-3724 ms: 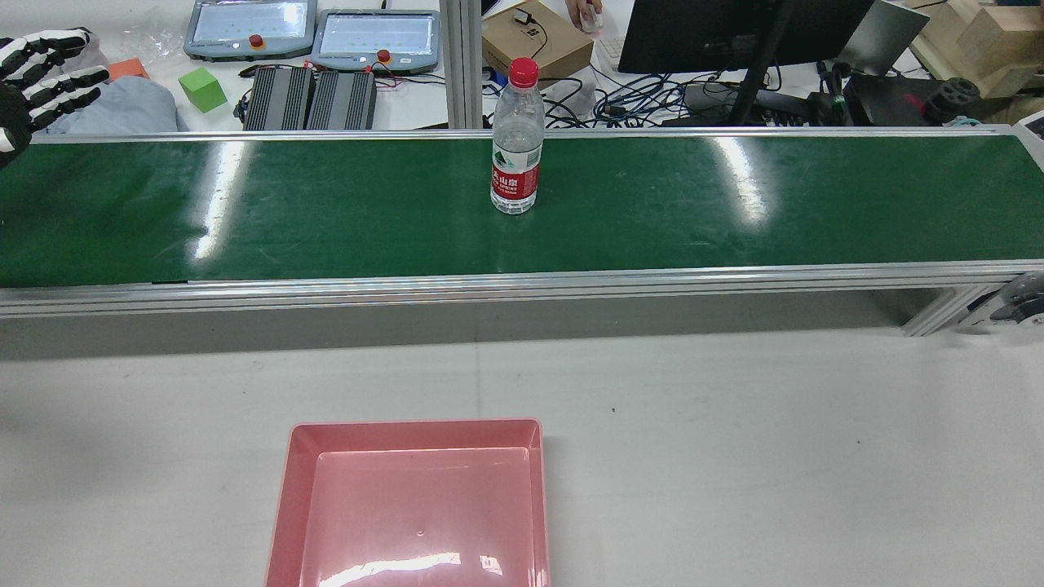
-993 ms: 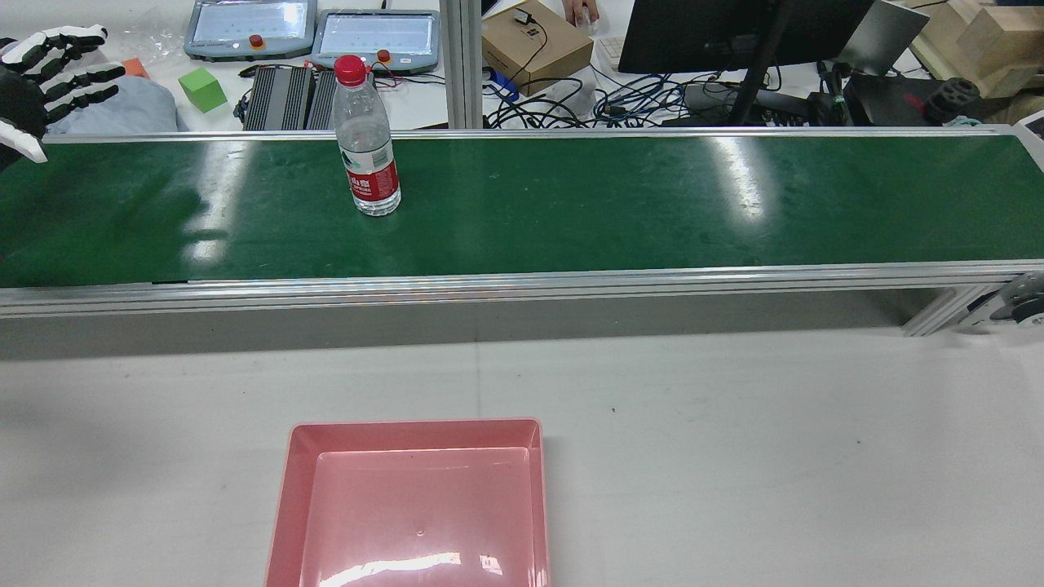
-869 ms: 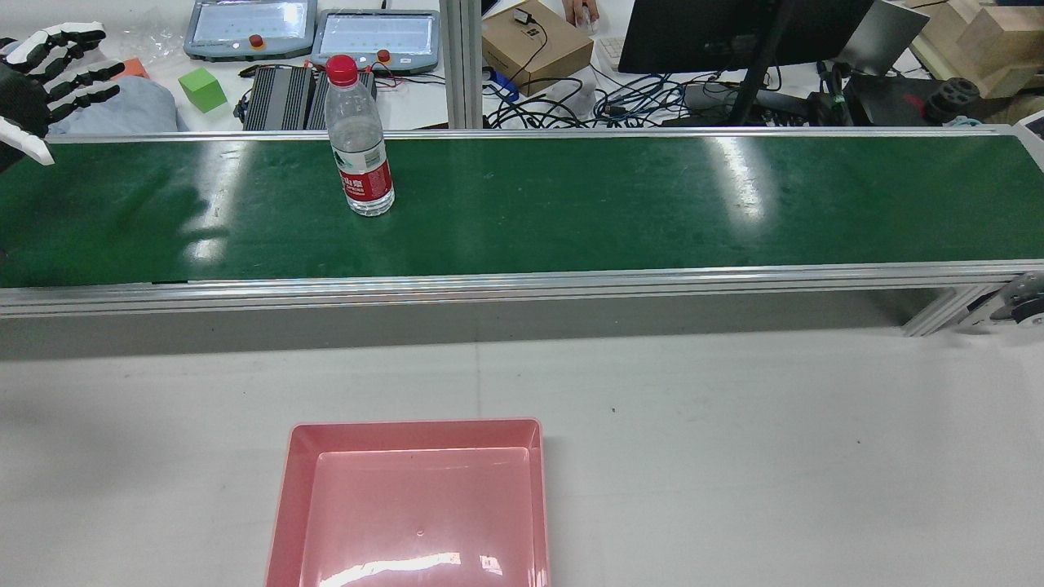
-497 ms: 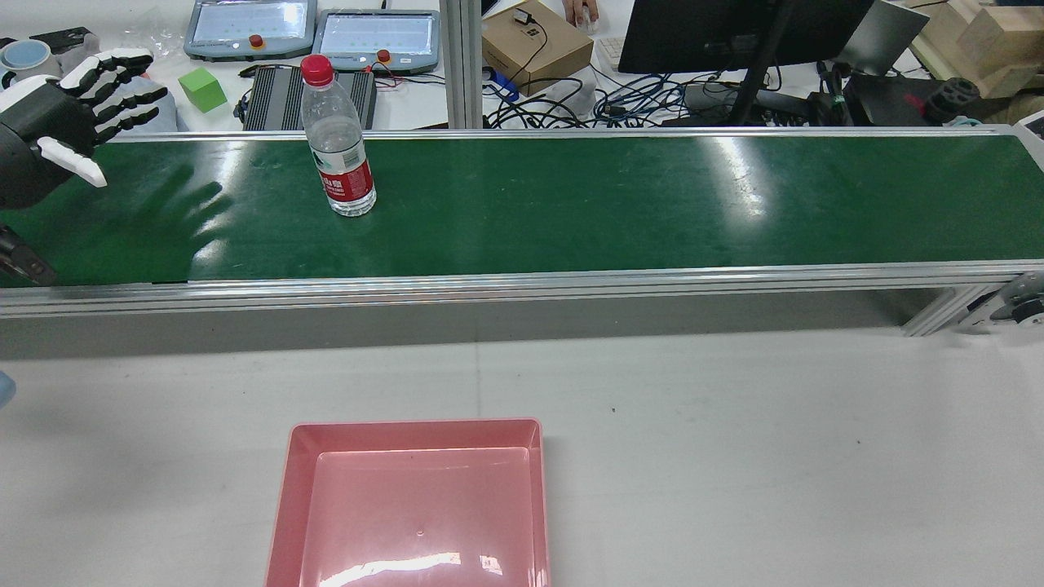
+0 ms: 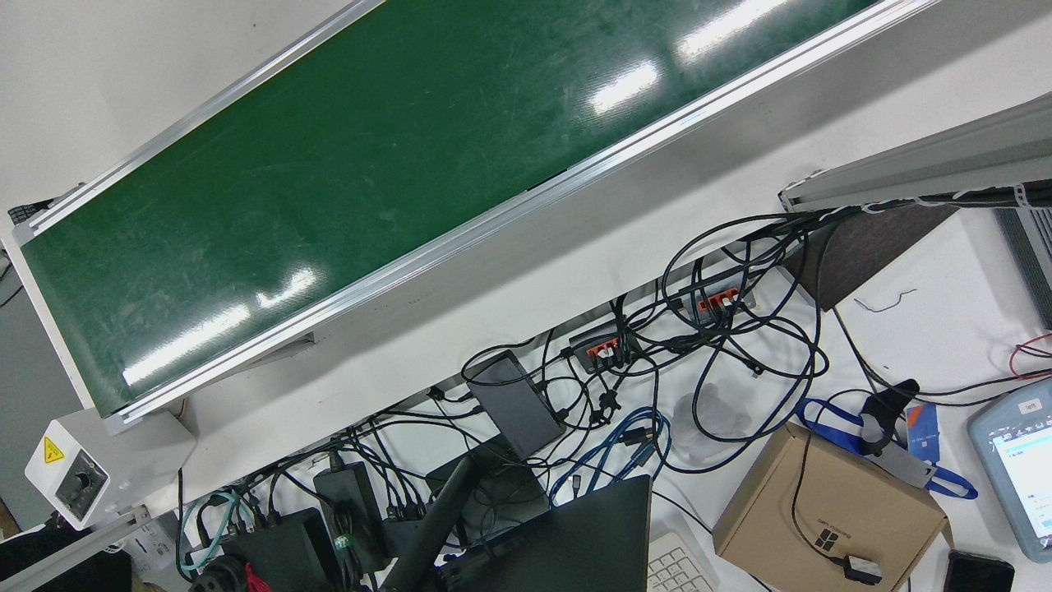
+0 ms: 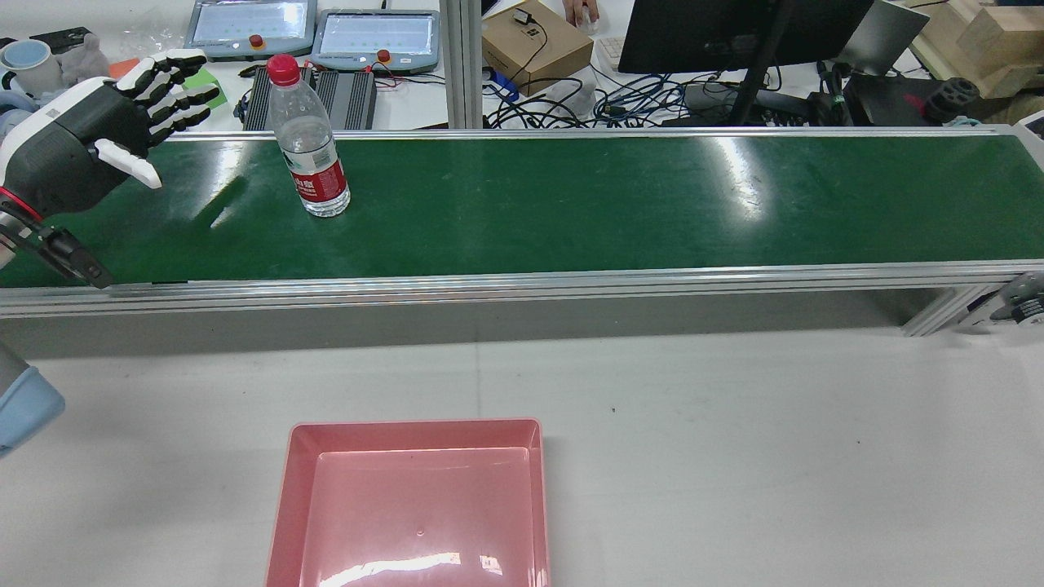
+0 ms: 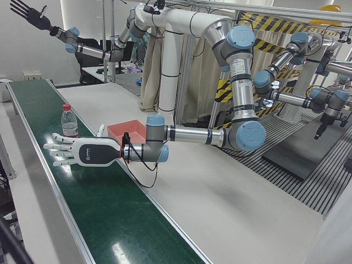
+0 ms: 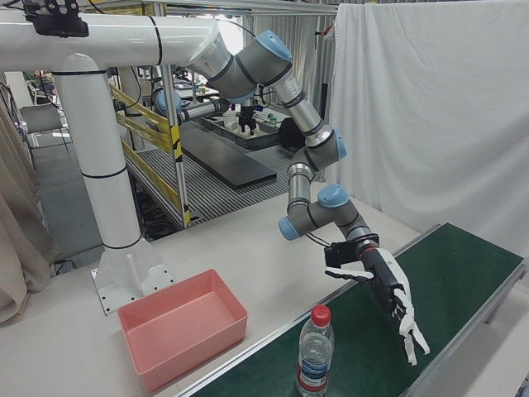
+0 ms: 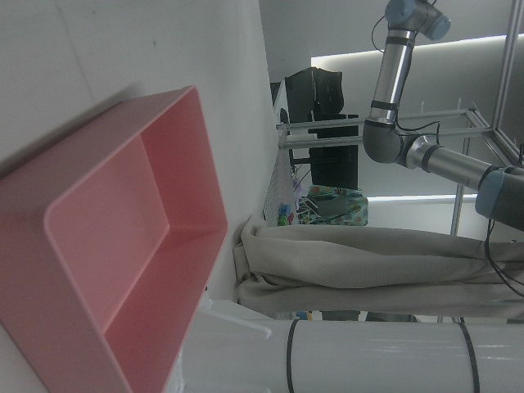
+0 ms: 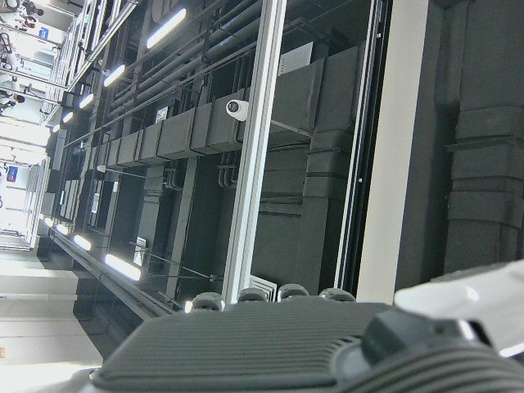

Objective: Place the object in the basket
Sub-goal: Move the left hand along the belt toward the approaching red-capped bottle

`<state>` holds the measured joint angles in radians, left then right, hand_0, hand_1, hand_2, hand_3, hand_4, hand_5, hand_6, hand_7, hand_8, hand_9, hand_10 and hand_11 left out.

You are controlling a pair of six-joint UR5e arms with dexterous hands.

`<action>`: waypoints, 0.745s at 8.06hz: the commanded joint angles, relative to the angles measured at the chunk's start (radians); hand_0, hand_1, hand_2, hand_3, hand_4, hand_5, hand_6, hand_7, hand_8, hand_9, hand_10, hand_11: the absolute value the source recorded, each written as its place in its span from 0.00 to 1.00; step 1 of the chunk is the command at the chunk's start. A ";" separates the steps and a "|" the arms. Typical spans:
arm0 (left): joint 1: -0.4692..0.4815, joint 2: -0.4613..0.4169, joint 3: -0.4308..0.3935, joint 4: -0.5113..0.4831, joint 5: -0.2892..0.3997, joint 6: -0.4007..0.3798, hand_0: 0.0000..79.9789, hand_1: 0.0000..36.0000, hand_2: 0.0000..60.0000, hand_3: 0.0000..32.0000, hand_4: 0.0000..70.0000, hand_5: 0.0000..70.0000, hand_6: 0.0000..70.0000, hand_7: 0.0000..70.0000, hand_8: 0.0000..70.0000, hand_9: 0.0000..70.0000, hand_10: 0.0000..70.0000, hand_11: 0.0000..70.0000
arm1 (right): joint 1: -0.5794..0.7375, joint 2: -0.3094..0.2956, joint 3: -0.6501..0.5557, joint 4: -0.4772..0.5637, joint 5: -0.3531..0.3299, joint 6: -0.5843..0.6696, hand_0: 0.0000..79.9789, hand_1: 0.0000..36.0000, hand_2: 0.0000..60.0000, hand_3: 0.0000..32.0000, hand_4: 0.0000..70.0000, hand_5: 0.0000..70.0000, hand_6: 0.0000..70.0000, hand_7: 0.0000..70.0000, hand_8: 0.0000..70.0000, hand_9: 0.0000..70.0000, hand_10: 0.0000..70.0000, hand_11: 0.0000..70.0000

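Note:
A clear water bottle with a red cap and red label stands upright on the green conveyor belt. My left hand hovers open over the belt's left end, fingers spread toward the bottle, a short gap away. The left-front view shows this hand just before the bottle. In the right-front view the hand is beside the bottle. The empty pink basket sits on the white table, also in the left hand view. My right hand is raised high, fingers spread.
The belt's aluminium rail runs between belt and table. Behind the belt lie teach pendants, a cardboard box, cables and a monitor. The front view shows the belt and cables.
The bottle has travelled left along the belt. My left hand has come in from the left edge and rightward over the belt, closing on the bottle, still open.

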<state>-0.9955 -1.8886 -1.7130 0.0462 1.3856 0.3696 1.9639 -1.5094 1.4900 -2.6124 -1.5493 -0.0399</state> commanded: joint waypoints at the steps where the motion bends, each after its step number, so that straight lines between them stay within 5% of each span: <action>1: 0.032 -0.004 -0.005 0.001 -0.046 0.008 0.65 0.00 0.00 0.33 0.07 0.41 0.07 0.07 0.18 0.19 0.09 0.14 | 0.000 0.000 0.001 0.000 0.000 0.000 0.00 0.00 0.00 0.00 0.00 0.00 0.00 0.00 0.00 0.00 0.00 0.00; 6: 0.057 -0.044 0.028 0.001 -0.063 0.008 0.65 0.00 0.00 0.31 0.08 0.41 0.08 0.07 0.18 0.19 0.08 0.13 | 0.000 0.000 0.000 0.000 0.000 0.000 0.00 0.00 0.00 0.00 0.00 0.00 0.00 0.00 0.00 0.00 0.00 0.00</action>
<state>-0.9542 -1.9276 -1.7075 0.0502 1.3378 0.3772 1.9635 -1.5094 1.4907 -2.6123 -1.5493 -0.0405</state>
